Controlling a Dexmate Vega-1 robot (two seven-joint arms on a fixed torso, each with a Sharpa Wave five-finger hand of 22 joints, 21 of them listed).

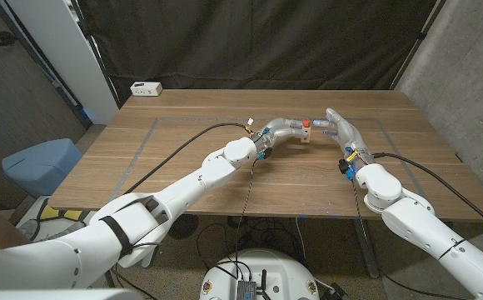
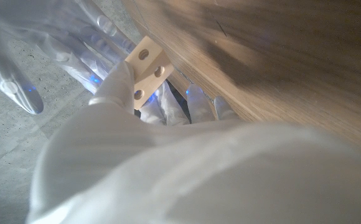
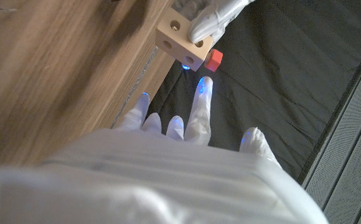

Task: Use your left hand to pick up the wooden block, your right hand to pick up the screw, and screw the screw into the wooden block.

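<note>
Right hand [image 3: 187, 127] up close, fingers spread and empty; the red-headed screw [image 3: 213, 60] sticks out of the wooden block [image 3: 182, 38] just past its fingertips, left hand [image 1: 285, 131] gripping the block.

The pale wooden block [image 3: 182, 38] looks smooth and matt, the table [image 1: 233, 196] darker grained wood.

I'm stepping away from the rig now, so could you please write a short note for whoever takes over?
Left hand: holds the block.
Right hand: open beside the block, holding nothing.
Screw: red, sticks out of the block's top end.
Done: block in hand, screw apparently seated in it.
Left: check how deep it sits, which can't be told, and finish turning.
</note>
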